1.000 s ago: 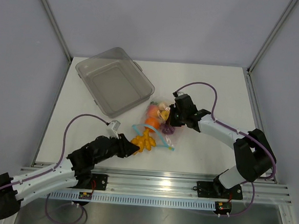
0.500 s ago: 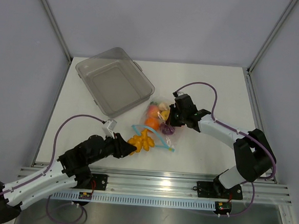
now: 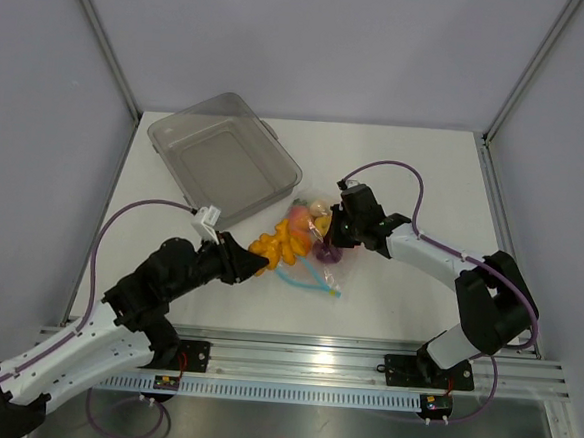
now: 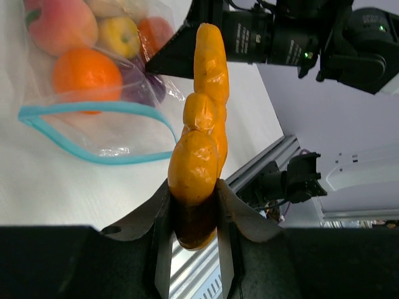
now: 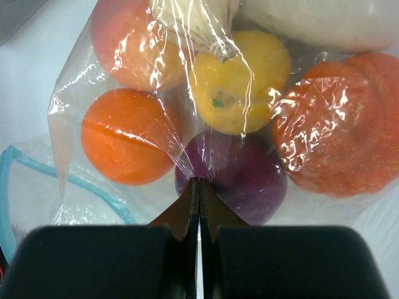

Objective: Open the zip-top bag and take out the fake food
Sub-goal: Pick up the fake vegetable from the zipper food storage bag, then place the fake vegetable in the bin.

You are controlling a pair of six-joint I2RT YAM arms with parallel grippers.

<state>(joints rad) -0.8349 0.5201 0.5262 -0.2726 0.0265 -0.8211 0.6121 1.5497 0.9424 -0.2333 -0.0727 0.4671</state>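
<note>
Left gripper (image 4: 193, 215): pinching the lower end of a lumpy orange toy piece (image 4: 202, 118), apparently outside the bag's mouth.
Right gripper (image 5: 198, 194): pressed together on a fold of the bag (image 5: 112, 68), centre of the overhead frame.
Inside bag: round fruits (image 5: 131, 134).
Risk: the end-only grip may let the piece pivot and drop; thin film may slip free.

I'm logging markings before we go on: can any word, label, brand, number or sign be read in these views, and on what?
No text can be read in any view.
The bag, the toy food and the clear tub: no print visible.
The small dark tags at the foot of each arm: too small to read, if they bear any text.
</note>
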